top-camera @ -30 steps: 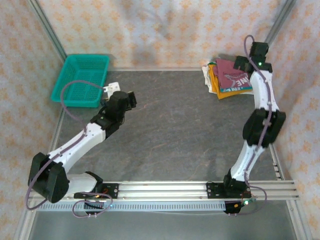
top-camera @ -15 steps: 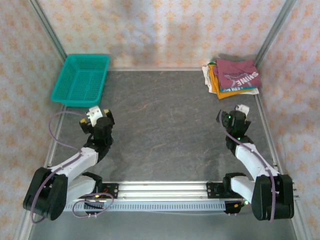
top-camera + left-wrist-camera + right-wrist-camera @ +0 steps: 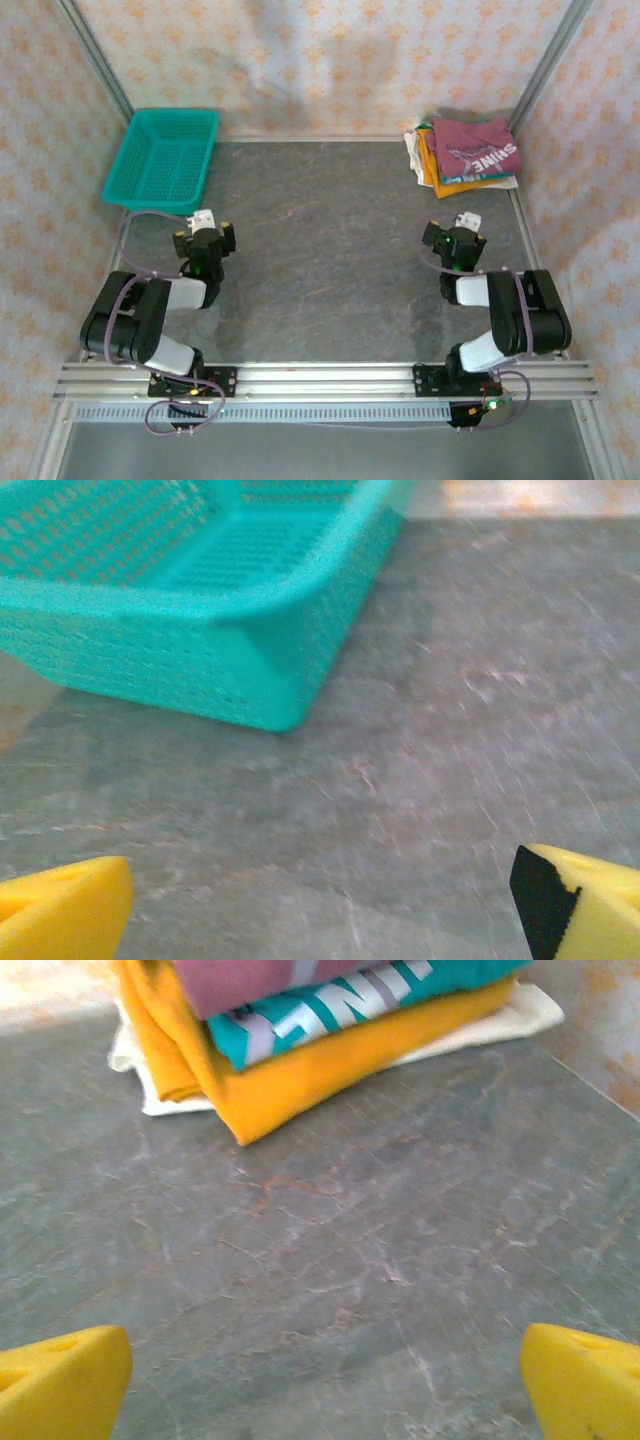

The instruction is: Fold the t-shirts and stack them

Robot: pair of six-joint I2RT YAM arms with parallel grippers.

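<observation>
1. The jaws of the left gripper (image 3: 320, 910) are spread wide, and nothing is between the yellow pads (image 3: 60, 910) but the grey table (image 3: 330, 260)
2. The jaws of the right gripper (image 3: 320, 1385) are spread wide too, and they hold nothing
3. The t-shirts (image 3: 468, 152) sit in 1 neat pile in the far right corner of the table. All 4 are folded. The maroon one (image 3: 475, 145) is on top, then comes the teal one (image 3: 330, 1010), then the orange-yellow one (image 3: 300, 1075), and the cream one (image 3: 470, 1030) is at the bottom
4. Here is what changed. 1 second ago the right arm was stretched out over the pile, and the left arm was reaching out to the right of the teal basket (image 3: 160, 160). 0.5 seconds ago both arms were pulling back. Now both are pulled back and low, just in front of the pile and the basket
5. The pile looks just as it did 1 second ago (no shirt has slid off or come unfolded)
6. Every shirt I can see is in that pile
7. So I think the job is done. The arms let go, backed away and look like they are going to rest, with no more folding to do
</observation>
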